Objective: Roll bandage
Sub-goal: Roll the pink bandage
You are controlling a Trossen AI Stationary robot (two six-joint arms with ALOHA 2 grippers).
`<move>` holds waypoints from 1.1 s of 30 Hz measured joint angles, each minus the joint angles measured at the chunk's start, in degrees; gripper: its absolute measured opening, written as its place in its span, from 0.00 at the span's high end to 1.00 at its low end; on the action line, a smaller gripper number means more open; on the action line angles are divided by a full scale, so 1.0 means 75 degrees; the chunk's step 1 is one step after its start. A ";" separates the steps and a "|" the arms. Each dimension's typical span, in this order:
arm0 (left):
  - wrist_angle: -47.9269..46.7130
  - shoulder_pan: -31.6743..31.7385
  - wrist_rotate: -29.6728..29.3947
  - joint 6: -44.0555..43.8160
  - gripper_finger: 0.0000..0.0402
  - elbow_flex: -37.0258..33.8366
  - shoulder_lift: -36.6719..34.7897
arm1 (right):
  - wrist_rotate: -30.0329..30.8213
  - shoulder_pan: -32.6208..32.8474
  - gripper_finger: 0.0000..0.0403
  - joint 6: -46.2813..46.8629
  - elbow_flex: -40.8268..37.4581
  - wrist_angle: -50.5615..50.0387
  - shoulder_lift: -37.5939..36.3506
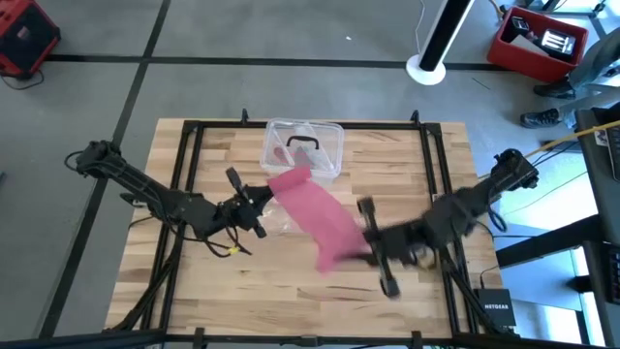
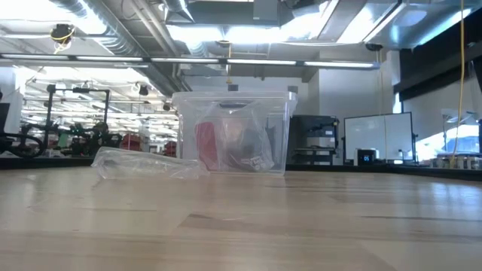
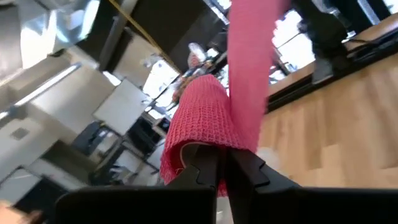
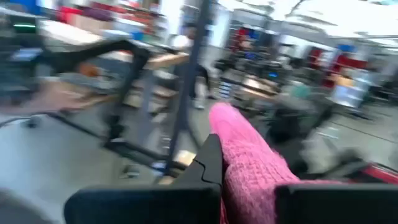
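Here, largest thing first, is what you have in front of you.
Table (image 1: 194, 291): you are working on a pale wooden top with a black frame around it; from level height its surface fills the lower half of the picture.
Left arm: it reaches in from your left and ends near the table's middle.
Right arm: it comes in from your right and ends just right of centre.
Bandage (image 1: 315, 213): your pink strip hangs stretched in a slant between the two grippers, clear of the table, its upper end near the box and its lower end toward the near right. The level camera does not catch it.
Clear plastic box (image 1: 303, 150): it sits at the far middle of the table, just beyond the strip's upper end, with dark and red things inside that you cannot make out.
Plastic wrapper (image 2: 147, 163): crumpled and clear, it lies on the wood just beside the box.
Left gripper (image 3: 222, 168): your fingers are clamped tight on the strip's upper end, the fabric folding over them.
Right gripper (image 4: 249, 180): your fingers are pinched on the strip's lower end, pink weave bulging up between them.
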 joint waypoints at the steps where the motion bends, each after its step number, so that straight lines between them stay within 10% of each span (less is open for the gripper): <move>1: -0.0005 -0.0004 0.0190 -0.0071 1.00 -0.0023 0.0049 | -0.0024 -0.0200 1.00 -0.0013 0.0080 -0.0035 0.0013; 24: -0.0136 -0.0049 0.2027 -0.1885 1.00 -0.0046 0.1719 | -0.1060 -0.3912 1.00 0.1466 0.0090 -0.0563 0.0167; 33: 0.0190 -0.0742 0.2257 -0.1669 1.00 -0.0043 0.1898 | -0.1442 -0.4967 1.00 0.2286 -0.1551 -0.0418 0.0231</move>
